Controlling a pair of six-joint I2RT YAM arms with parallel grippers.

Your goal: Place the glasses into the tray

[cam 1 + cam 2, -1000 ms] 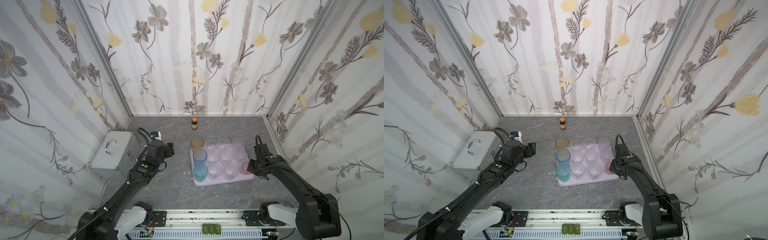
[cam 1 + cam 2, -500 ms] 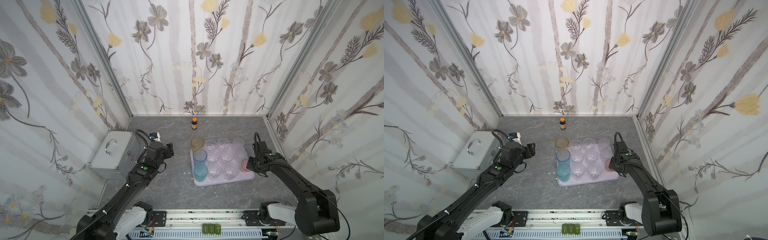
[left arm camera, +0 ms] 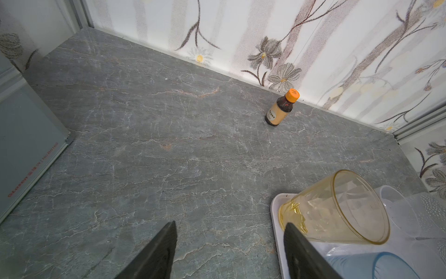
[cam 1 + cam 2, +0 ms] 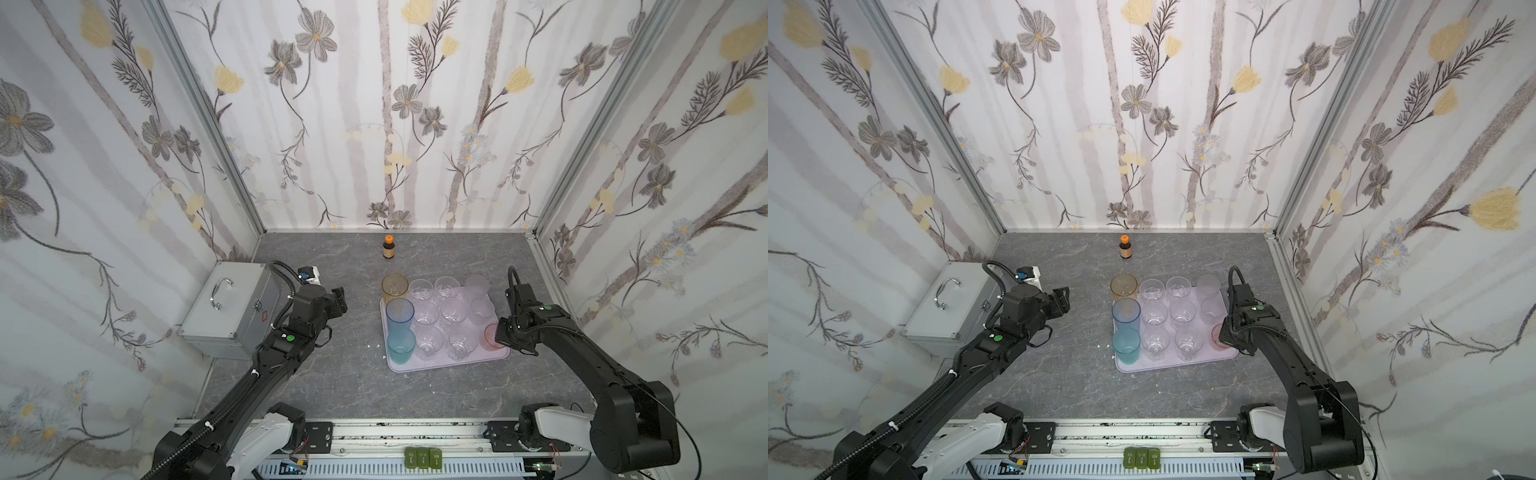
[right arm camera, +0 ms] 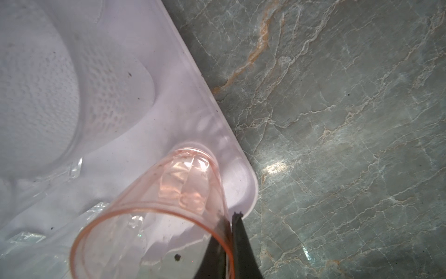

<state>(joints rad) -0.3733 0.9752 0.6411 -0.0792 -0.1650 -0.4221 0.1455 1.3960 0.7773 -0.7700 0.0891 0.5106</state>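
The pale lilac tray (image 4: 436, 366) (image 4: 1167, 366) lies right of centre and holds several glasses. An amber glass (image 4: 395, 286) (image 3: 337, 210), a tall blue glass (image 4: 400, 313) and a teal glass (image 4: 401, 345) line its left side, with clear and frosted ones beside them. A small pink glass (image 4: 491, 336) (image 4: 1219, 335) (image 5: 169, 205) stands upright in the tray's near right corner (image 5: 241, 188). My right gripper (image 4: 503, 334) (image 5: 229, 218) pinches its wall, one finger inside and one outside. My left gripper (image 4: 338, 301) (image 3: 229, 223) hovers open and empty over bare table, left of the tray.
A silver metal case (image 4: 230, 307) with a handle sits against the left wall, close to the left arm. A small brown bottle (image 4: 388, 247) (image 3: 278, 111) with an orange cap stands near the back wall. Grey marble table surrounds the tray.
The right arm shifted only slightly, with the pink glass staying in the tray's near right corner. The left arm barely moved and stays open.
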